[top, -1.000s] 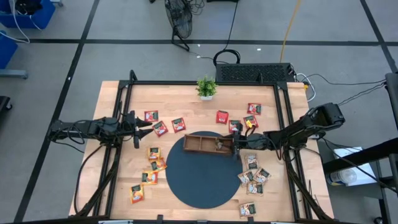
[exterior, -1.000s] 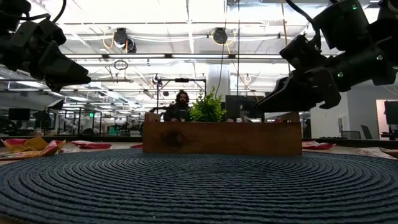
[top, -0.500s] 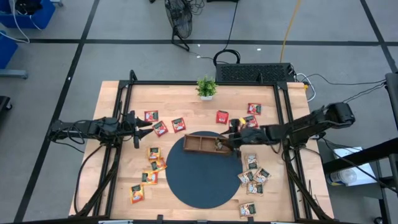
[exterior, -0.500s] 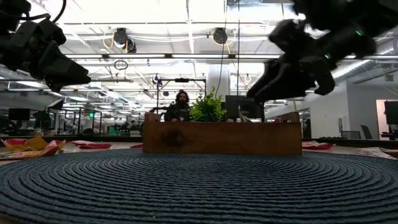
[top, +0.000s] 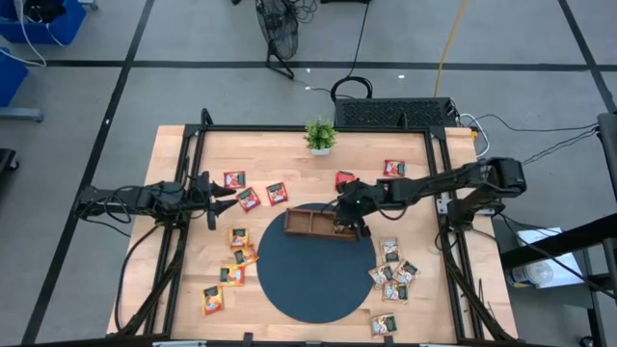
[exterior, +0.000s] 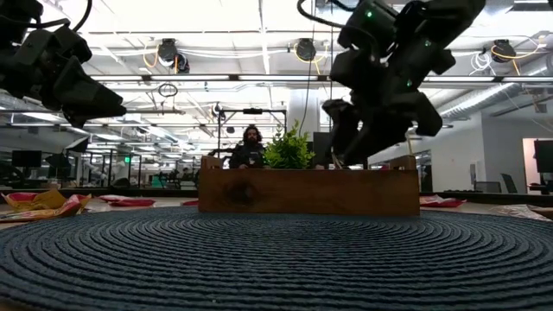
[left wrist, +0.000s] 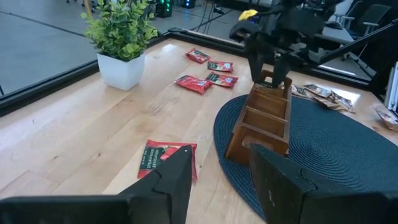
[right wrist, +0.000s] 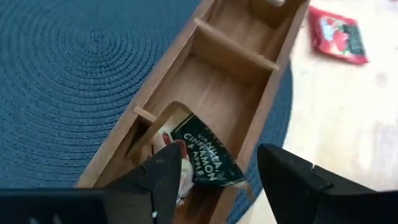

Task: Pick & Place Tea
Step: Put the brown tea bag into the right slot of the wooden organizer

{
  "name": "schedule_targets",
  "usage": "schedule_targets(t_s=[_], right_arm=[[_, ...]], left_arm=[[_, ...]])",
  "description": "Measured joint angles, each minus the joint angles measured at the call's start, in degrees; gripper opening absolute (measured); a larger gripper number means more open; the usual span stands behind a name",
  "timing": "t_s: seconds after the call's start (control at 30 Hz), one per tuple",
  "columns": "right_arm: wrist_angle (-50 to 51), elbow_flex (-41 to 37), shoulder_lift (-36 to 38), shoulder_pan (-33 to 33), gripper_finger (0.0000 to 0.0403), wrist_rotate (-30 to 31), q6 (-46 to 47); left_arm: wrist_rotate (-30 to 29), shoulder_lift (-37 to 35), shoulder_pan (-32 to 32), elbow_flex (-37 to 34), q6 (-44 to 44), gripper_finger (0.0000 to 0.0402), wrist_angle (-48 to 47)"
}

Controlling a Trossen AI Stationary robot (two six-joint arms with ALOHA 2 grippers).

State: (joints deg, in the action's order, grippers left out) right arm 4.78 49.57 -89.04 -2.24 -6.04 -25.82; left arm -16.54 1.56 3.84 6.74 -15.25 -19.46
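Small flat tea sachets lie on the wooden table: red ones (top: 249,199) at the left, yellow-orange ones (top: 238,236) below them, pale ones (top: 390,251) at the right. A brown three-compartment tray (top: 313,224) stands on the far part of the dark round mat (top: 318,280). One dark-and-white sachet (right wrist: 205,163) leans inside the tray's right end compartment. My right gripper (right wrist: 221,155) hangs open just above that compartment (exterior: 350,151), its fingers slanting down on either side of the sachet. My left gripper (top: 227,193) waits open at the table's left, with nothing in it (left wrist: 217,174).
A small potted plant (top: 319,135) stands at the far edge, mid-table. Black frame rails (top: 188,173) run along the table's left and right sides. More red sachets (top: 393,168) lie far right, behind my right arm. A person (exterior: 251,142) is in the room beyond.
My right gripper has swung from beside the tray's right end toward the table's left and tipped to point more steeply down; it now hangs over the tray's right compartment. The sachet in that compartment has stayed put.
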Motion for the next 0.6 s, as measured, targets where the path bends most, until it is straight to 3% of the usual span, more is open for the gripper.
schedule_targets(t_s=[0.3, 0.6], right_arm=[[0.3, 0.3, -0.2, -0.1, 0.0163, -0.3, -0.4], [3.0, 0.3, -0.2, 1.3, 0.0094, -0.2, -0.4]], left_arm=[[0.0, 0.0, 0.0, 0.0, 0.0, 0.0161, 0.0], [0.0, 0.0, 0.0, 0.0, 0.0, 0.0161, 0.0]])
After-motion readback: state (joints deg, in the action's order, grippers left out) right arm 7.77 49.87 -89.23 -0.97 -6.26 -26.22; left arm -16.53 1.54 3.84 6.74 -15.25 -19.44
